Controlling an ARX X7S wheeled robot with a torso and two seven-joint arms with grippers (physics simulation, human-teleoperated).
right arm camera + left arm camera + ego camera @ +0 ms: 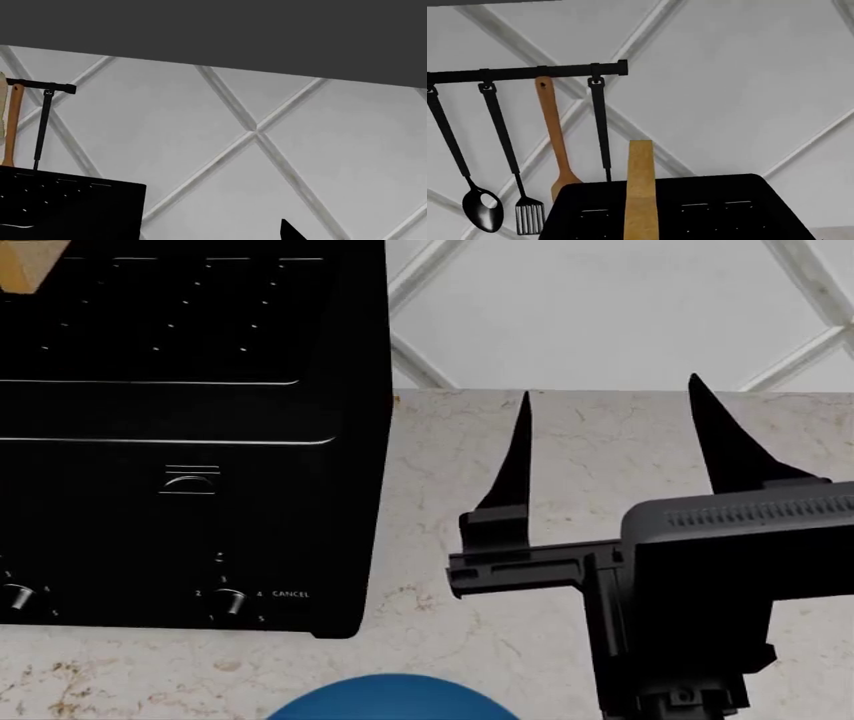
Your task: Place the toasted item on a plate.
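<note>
**Toast upright above the toaster, right end effector spread over the desk**

Nearest the head camera, the right end effector (607, 450) fills the lower right: a matte black, blocky housing with a ribbed strip, from which two thin, blade-like fingers (511, 475) taper to sharp points. They stand well apart, with nothing between them, above the desk (587, 410), a pale, mottled stone-look surface. Toward the camera from that end effector, at the frame's lower edge, a curved sliver of the plate (380, 695) shows its smooth bright blue rim.

To the end effector's left sits the toaster (187, 440), a glossy black box with rounded edges, small knobs and a "CANCEL" label on its front. The toasted item (640, 192) is held in the air above the slots on its top, seen edge-on in the left wrist view as a narrow golden-tan slab with a grainy crust; its long axis runs vertically, its upper end pointing straight up. In the head view only a tan corner shows at the upper left.

Behind the toaster, a black rail (527, 72) on a white, diamond-tiled wall (734, 90) carries a black spoon (480, 210), a slotted spatula (529, 215) and a wooden spatula (554, 135).

No part of the left end effector shows in any view.
</note>
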